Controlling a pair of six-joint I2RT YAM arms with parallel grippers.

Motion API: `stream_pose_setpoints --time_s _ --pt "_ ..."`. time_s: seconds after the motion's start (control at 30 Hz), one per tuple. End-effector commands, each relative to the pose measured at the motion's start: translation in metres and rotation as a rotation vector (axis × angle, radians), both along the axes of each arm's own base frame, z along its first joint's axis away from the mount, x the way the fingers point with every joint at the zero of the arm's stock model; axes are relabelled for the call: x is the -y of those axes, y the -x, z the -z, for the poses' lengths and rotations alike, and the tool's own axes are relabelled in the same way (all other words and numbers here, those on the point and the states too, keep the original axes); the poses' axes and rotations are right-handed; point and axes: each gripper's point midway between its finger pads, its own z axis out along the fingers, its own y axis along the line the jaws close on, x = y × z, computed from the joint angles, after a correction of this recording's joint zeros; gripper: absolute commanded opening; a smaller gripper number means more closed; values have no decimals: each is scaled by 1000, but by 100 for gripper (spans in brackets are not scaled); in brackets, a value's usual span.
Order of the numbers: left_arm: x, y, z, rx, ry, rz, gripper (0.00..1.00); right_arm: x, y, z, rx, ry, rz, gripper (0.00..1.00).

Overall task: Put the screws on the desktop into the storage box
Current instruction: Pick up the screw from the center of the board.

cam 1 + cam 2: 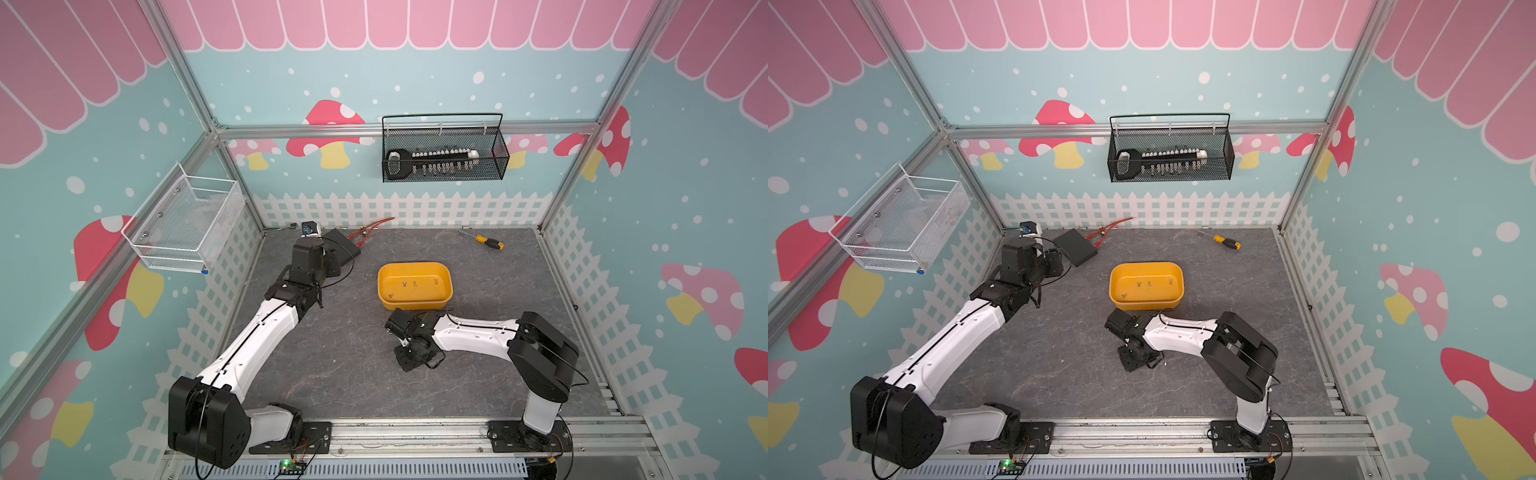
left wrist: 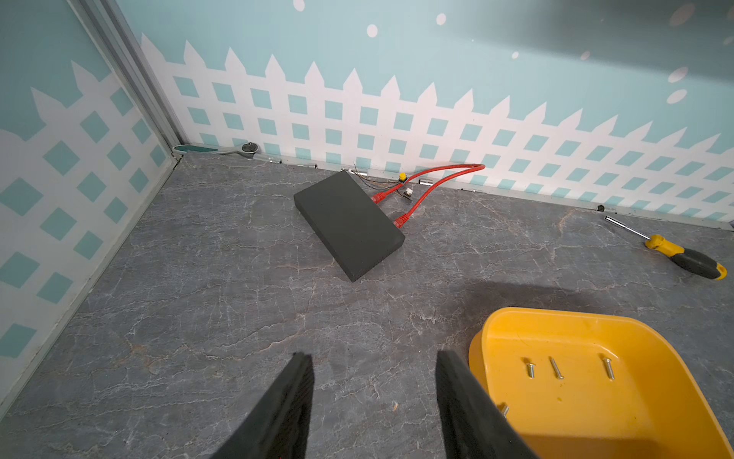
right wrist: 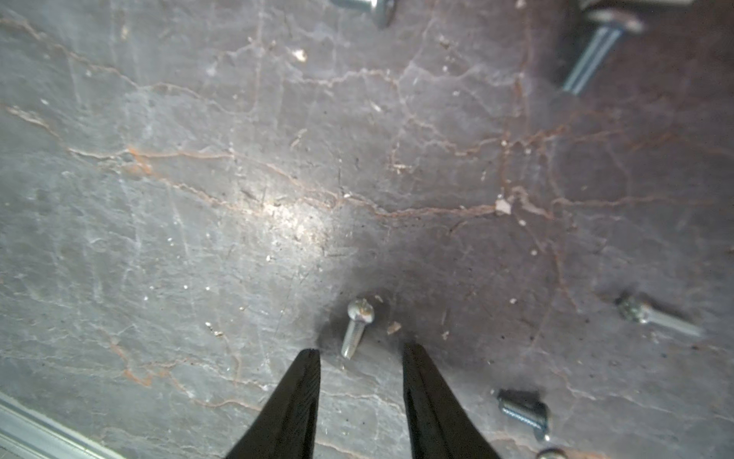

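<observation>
Right wrist view: the right gripper (image 3: 360,349) hovers low over the dark marbled surface (image 3: 198,179), fingers parted and empty, with one silver screw (image 3: 356,326) lying just ahead between their tips. More screws (image 3: 657,316) lie scattered nearby. This looks like the pickup step; next, the fingers likely need to drop and pinch that screw. The left gripper (image 2: 372,354) hangs open and empty beside the yellow storage box (image 2: 576,318), which holds four screws (image 2: 556,367). Mushroom-patterned walls (image 1: 415,83) enclose the room.
</observation>
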Motion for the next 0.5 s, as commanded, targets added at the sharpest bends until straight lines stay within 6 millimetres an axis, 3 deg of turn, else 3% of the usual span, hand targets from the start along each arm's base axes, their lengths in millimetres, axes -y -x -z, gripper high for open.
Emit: stream_pose_setpoints --time_s 0.0,0.47 --pt "-2 1 -3 16 7 -1 53 0 -1 8 -2 19 4 40" --pt "-3 0 -2 13 11 -5 52 -6 -6 13 2 27 -7 27"
